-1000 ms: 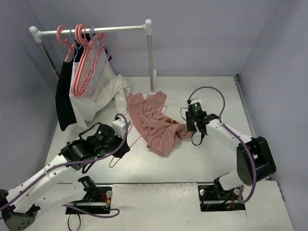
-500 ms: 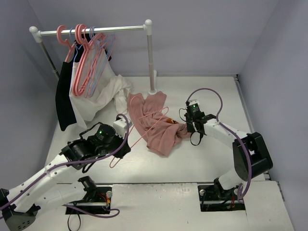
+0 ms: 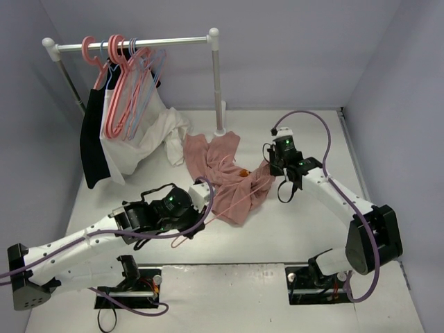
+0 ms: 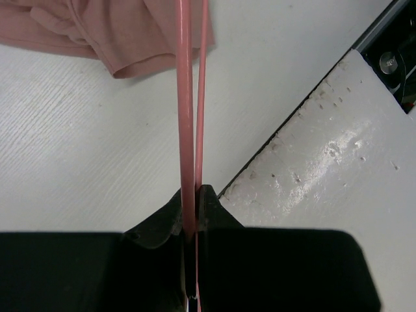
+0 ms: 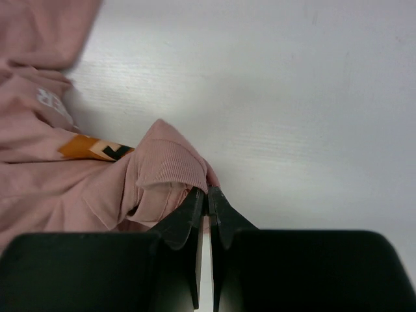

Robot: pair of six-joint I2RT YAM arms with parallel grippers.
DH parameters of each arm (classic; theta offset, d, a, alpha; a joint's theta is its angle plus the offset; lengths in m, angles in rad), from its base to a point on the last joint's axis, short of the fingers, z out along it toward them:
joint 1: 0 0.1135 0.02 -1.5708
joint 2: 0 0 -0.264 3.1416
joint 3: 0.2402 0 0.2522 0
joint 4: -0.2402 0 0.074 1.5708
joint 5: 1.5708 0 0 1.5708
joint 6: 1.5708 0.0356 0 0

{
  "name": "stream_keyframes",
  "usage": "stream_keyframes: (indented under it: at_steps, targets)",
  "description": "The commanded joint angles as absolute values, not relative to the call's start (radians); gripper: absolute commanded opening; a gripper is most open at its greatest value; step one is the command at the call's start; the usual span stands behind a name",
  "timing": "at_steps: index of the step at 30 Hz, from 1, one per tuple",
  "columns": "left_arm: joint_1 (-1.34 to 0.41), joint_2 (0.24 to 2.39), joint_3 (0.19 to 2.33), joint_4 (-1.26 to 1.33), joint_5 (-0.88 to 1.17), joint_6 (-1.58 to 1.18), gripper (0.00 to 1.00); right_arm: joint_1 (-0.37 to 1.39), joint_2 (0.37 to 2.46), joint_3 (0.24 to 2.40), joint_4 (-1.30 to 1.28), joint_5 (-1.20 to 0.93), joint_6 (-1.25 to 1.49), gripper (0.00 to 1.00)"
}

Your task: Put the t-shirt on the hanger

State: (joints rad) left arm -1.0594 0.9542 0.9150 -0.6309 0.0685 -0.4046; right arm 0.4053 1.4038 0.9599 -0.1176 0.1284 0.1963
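Observation:
The salmon-pink t-shirt lies crumpled mid-table, its orange print showing. It also shows in the right wrist view and the left wrist view. The thin pale-pink hanger lies across the shirt, its hook end toward the back. My left gripper is shut on the hanger's two wires. My right gripper is shut on the shirt's ribbed collar edge at the shirt's right side, holding it a little raised.
A clothes rack stands at the back left with coral-pink hangers, pale blue hangers, a white garment and a black garment. Its right post stands just behind the shirt. Walls close both sides.
My left gripper has moved right and forward with the hanger, pushing it farther over the shirt. My right gripper has moved up and back a little, pulling the collar with it.

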Motion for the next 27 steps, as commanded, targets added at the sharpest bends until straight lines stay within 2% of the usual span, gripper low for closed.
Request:
stream_keyframes:
  at_steps: [1, 9, 18, 27]
  targets:
    - [-1.071, 0.953, 0.960, -0.520, 0.012, -0.417, 0.00, 0.399, 1.362, 1.020, -0.127, 0.111, 0.189, 0.00]
    - [-1.071, 0.969, 0.955, -0.457, -0.084, -0.469, 0.00, 0.399, 1.338, 1.025, -0.129, 0.073, 0.192, 0.00]
    - [-1.117, 1.061, 0.960, -0.397, -0.067, -0.492, 0.00, 0.399, 1.340, 1.031, -0.129, 0.082, 0.196, 0.00]
    - [-1.141, 1.046, 0.936, -0.400, -0.121, -0.547, 0.00, 0.399, 1.348, 1.040, -0.129, 0.099, 0.200, 0.00]
